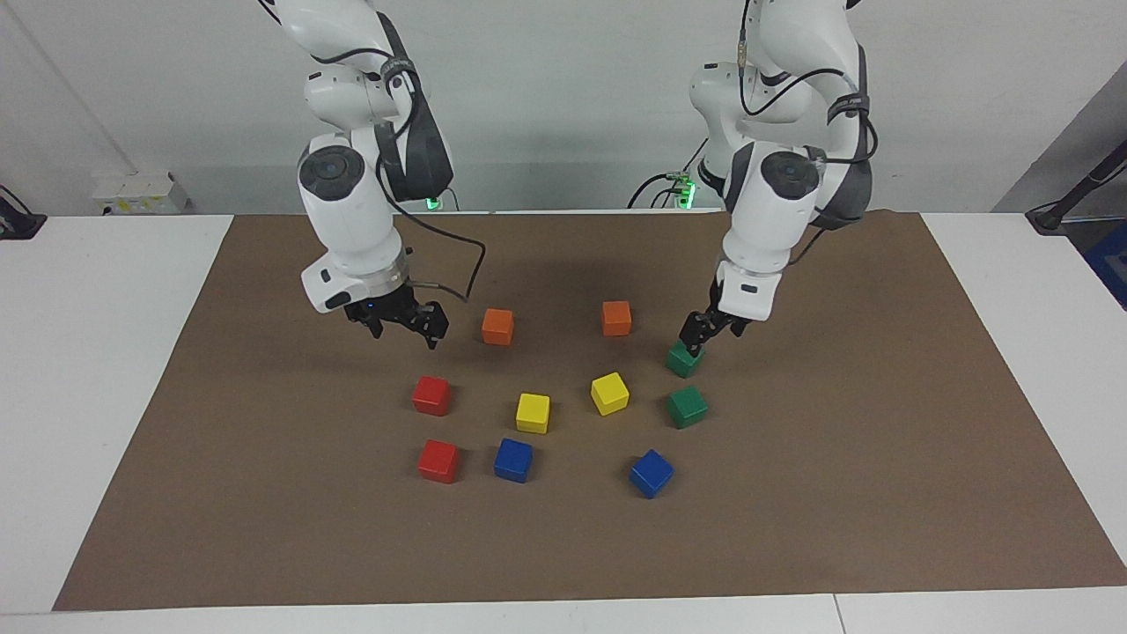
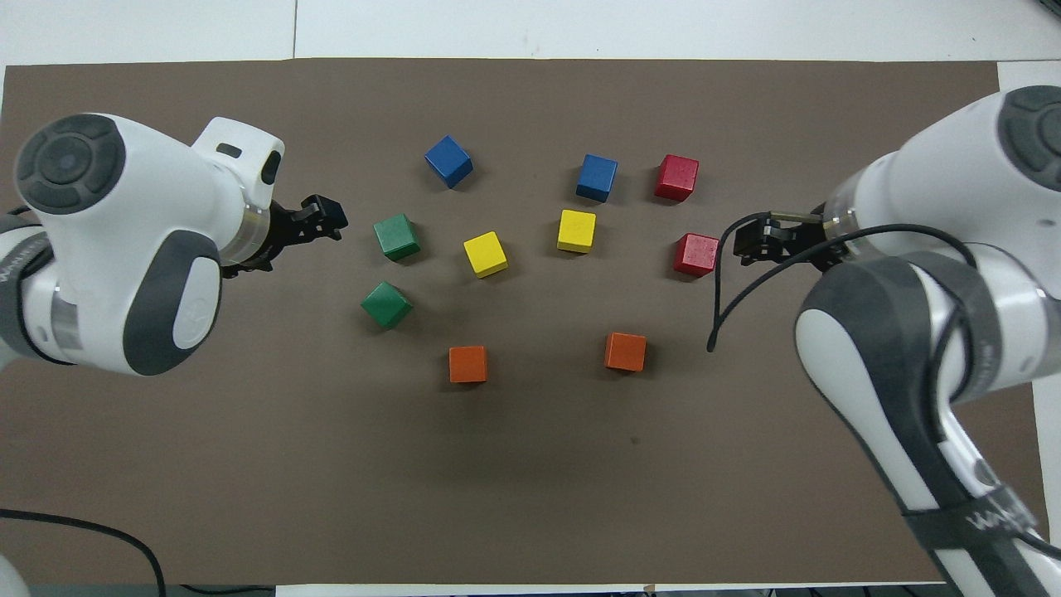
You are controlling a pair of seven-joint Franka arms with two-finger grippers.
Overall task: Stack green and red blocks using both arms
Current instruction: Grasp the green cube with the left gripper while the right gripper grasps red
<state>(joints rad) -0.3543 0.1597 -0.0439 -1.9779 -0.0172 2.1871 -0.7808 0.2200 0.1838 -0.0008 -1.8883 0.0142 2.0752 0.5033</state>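
Note:
Two dark green blocks lie toward the left arm's end of the mat: one nearer to the robots (image 1: 684, 359) (image 2: 386, 304), one farther (image 1: 687, 406) (image 2: 396, 236). Two red blocks lie toward the right arm's end: one nearer (image 1: 431, 395) (image 2: 695, 254), one farther (image 1: 438, 461) (image 2: 676, 177). My left gripper (image 1: 704, 335) (image 2: 330, 224) is open and empty, up in the air beside the nearer green block. My right gripper (image 1: 405, 324) (image 2: 746, 246) is open and empty, up in the air beside the nearer red block.
Two orange cubes (image 1: 497, 327) (image 1: 616, 318) lie nearest the robots. Two yellow cubes (image 1: 533, 413) (image 1: 609, 393) sit in the middle. Two blue cubes (image 1: 513, 460) (image 1: 651, 473) lie farthest out. All rest on a brown mat (image 1: 264, 493) on a white table.

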